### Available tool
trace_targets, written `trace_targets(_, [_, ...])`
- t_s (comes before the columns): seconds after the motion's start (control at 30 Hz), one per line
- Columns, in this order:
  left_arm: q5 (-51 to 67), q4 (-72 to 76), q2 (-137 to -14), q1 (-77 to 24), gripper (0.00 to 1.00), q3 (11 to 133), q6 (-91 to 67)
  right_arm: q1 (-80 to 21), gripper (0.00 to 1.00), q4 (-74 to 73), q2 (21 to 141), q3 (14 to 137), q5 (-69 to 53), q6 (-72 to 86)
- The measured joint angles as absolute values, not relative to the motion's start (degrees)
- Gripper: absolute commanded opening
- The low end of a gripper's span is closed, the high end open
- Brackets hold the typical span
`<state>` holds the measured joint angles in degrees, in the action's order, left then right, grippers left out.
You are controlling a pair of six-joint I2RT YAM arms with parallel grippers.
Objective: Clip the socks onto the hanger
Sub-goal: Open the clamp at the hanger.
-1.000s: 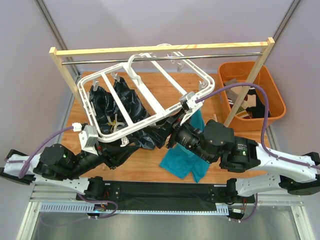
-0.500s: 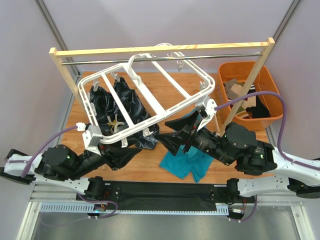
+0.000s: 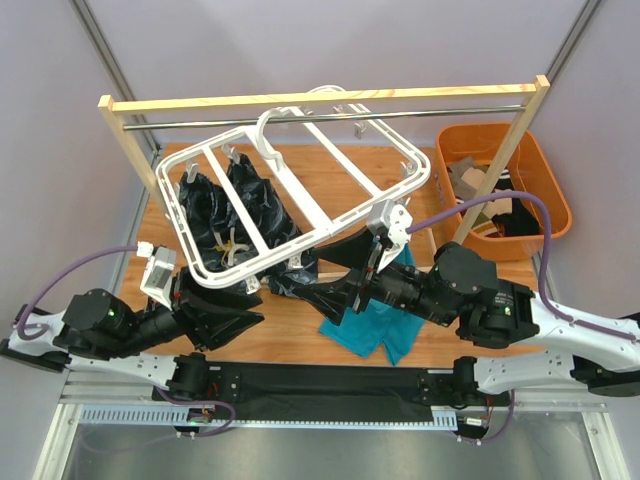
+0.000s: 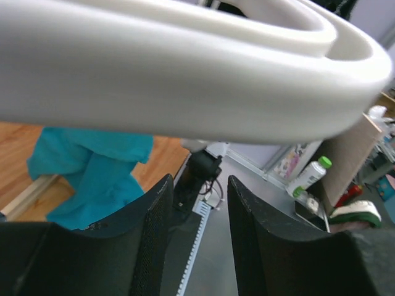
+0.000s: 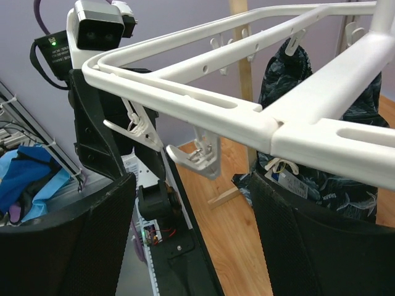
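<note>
Under the near rim of the hanger [image 5: 210, 108], which hangs tilted from the rail of the wooden rack [image 3: 300, 99], both hands wait empty. The left hand [image 4: 197, 237] sits just below the hanger's near-left corner, its fingers parted with nothing between them. The right hand [image 5: 191, 246] is spread wide below the middle of the near rim, gripping nothing, and a free clip [image 5: 199, 157] dangles just ahead of it. A dark patterned cloth [image 3: 240, 205] hangs inside the frame. A pair of teal shorts [image 3: 375, 325] lies crumpled on the surface [image 3: 290, 322] beneath the right arm, unclipped, and more fabric sits in the orange bin [image 3: 552, 185]. The step in hand looks like lining up on the clips before fetching a sock. Next, one hand likely has to drop to a sock, pinch it near one end and lift that end to the free clip, while the other steadies the swinging frame or presses the clip open.
</note>
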<state>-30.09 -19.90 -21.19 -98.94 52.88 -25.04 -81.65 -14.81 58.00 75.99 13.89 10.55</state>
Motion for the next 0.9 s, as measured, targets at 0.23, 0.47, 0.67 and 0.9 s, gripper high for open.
trace_targets(0.23, [-17.8,-16.5,-16.6,-98.9,0.44,49.4,-25.6,-81.2,0.75,-13.3,58.7,76.1,10.3,8.9])
trace_targets(0.47, [-7.0,-14.1,-14.6,-98.9,0.42,51.0,-22.7,-81.2,0.75,-13.5,60.6,77.8,8.2,9.0])
trace_targets(0.67, [-0.4,-12.8,-12.3,-98.9,0.42,55.8,-18.7,-81.2,0.75,-14.0,62.7,79.4,7.9,10.1])
trace_targets(0.9, [-4.9,-12.6,-11.2,-98.9,0.43,57.8,-14.9,-81.2,0.74,-14.4,65.7,82.4,4.5,13.4])
